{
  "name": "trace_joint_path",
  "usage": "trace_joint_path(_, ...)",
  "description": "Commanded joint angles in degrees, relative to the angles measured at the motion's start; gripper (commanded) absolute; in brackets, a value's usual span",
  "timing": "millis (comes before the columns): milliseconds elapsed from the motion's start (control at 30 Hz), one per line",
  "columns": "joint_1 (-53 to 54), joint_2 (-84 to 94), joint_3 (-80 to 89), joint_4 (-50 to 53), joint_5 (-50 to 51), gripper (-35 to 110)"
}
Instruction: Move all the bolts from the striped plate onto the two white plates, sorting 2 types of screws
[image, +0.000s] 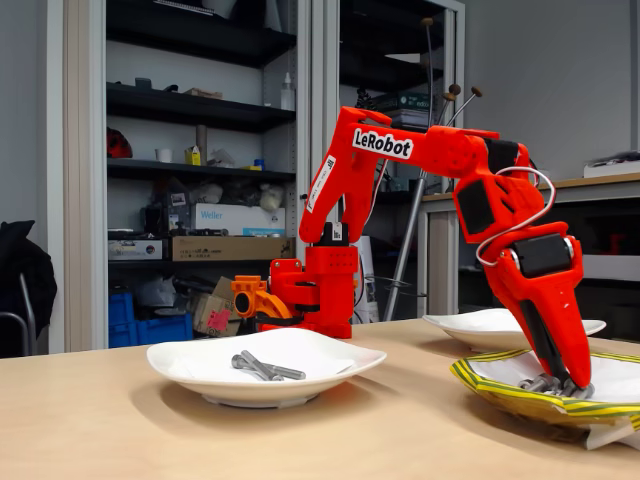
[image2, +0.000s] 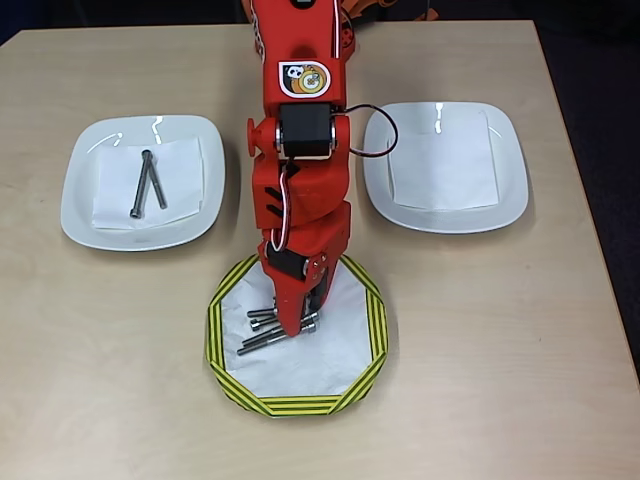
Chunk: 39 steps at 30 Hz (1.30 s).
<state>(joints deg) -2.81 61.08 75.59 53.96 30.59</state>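
The red arm (image: 420, 160) carries "LeRobot" in black on a white label on its upper link; a box on the shelf behind it reads "Weller". A round cartoon sticker sits on the arm in the overhead view.

The gripper (image2: 293, 325) points down into the striped plate (image2: 225, 375), its tips (image: 565, 385) among a small heap of bolts (image2: 262, 335). Whether the fingers are spread or closed on a bolt cannot be told.

In the overhead view those bolts lie just left of and under the tips, long axes running roughly left to right, slightly slanted.

Well to the gripper's upper left in that view, the left plate (image2: 85, 215) holds two long bolts (image2: 146, 183), crossing in a narrow V, axes running near-vertically in the picture. The right plate (image2: 510, 160), upper right of the gripper, holds a white paper sheet.
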Motion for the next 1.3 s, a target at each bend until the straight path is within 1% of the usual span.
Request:
trace_joint_path(0, 0.4, -1.7, -4.3, 1.1, -1.8, 14)
trace_joint_path(300, 1.6, -11.2, -20.9, 9.0, -5.4, 14)
trace_joint_path(467, 2.2, -18.2, -33.7, 16.5, -6.8, 14)
trace_joint_path(533, 2.4, -19.2, -35.9, 19.1, -7.0, 14)
trace_joint_path(633, 2.9, -17.7, -33.1, 20.0, -7.0, 15)
trace_joint_path(833, 3.7, -10.4, -22.9, 16.5, -7.0, 15)
trace_joint_path(1067, 4.3, -3.8, -12.0, 9.4, -10.2, 15)
trace_joint_path(1200, 5.0, -1.8, -5.5, 2.0, -12.3, 13)
trace_joint_path(1267, 5.7, -1.5, -4.4, 0.6, -13.1, 13)
